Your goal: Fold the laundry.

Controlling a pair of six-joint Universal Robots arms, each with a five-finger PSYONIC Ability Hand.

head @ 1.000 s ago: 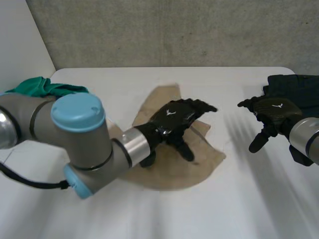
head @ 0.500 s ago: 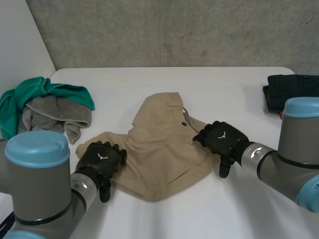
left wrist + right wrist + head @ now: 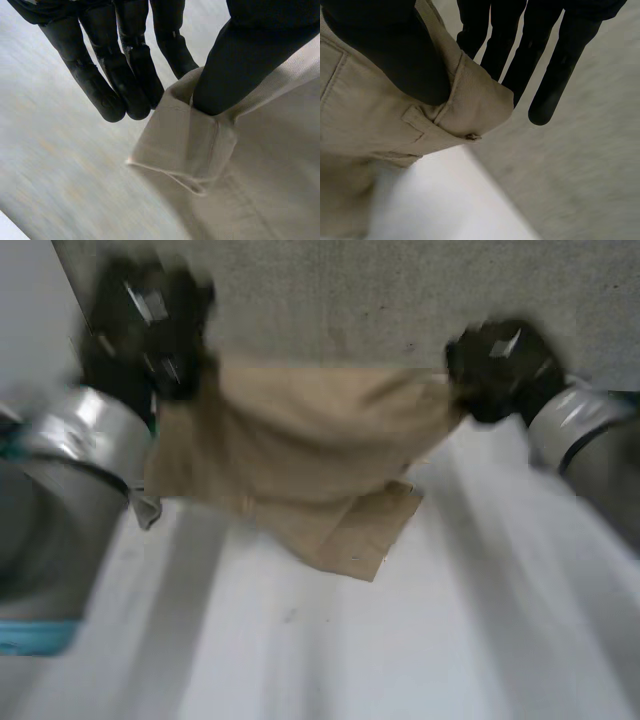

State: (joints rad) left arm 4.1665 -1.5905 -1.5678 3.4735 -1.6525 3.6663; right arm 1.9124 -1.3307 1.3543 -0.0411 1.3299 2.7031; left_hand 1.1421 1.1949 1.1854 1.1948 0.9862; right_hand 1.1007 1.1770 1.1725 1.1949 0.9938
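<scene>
The tan garment [image 3: 300,435] hangs in the air above the tabletop [image 3: 350,650], stretched wide between the two raised hands. Its lower flap droops toward the tabletop; whether it touches cannot be told. The left hand [image 3: 145,325] grips one upper corner: in the left wrist view the thumb presses the hemmed corner of the garment [image 3: 200,150] against the fingers [image 3: 125,80]. The right hand [image 3: 500,365] clamps the opposite upper corner, thumb over the garment's [image 3: 370,120] edge, fingers [image 3: 545,70] behind it.
</scene>
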